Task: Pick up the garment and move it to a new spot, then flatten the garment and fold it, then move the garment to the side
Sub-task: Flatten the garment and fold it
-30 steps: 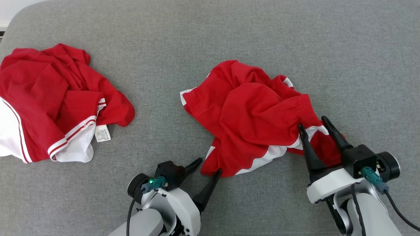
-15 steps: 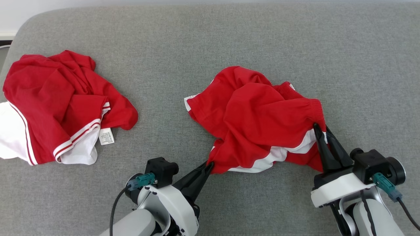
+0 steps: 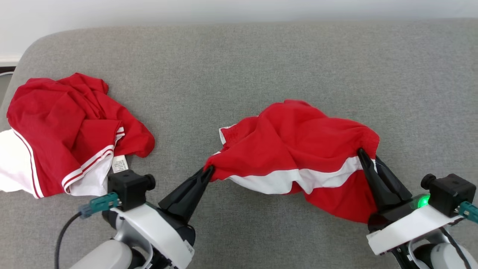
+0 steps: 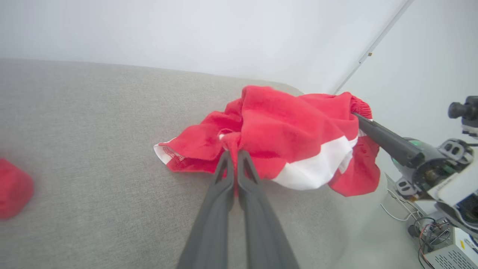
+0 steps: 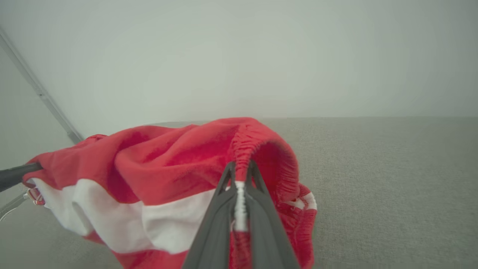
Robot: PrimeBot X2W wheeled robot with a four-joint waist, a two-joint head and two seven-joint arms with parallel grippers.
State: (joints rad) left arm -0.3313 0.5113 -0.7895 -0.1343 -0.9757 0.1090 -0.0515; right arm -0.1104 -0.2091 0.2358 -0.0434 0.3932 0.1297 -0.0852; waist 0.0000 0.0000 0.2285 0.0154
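Head view: red-and-white shorts [image 3: 298,149] hang stretched between the two grippers, right of centre over the grey cushion [image 3: 239,67], with a white band [image 3: 291,181] sagging along the near edge. The left gripper [image 3: 209,171] has its fingers together, clamped on a pinched red corner at the shorts' left end. The right gripper [image 3: 364,155] has its fingers together on the right end, and a green light [image 3: 422,201] glows on its body. A second red-and-white garment [image 3: 63,130] lies crumpled at the cushion's far left, well apart, its care label [image 3: 120,164] turned up. The left wrist view adds what the head view cannot settle: a stitched hem [image 4: 168,153] of the shorts touches the cushion, while the right end is raised off it. It also takes in a pale wall [image 4: 186,30] and a box with cables [image 4: 444,254] on the floor beyond the cushion's edge. The right wrist view gives the detail of that grip: the fingers close on the gathered elastic waistband [image 5: 246,145], with a thin white strip of cloth squeezed between them.
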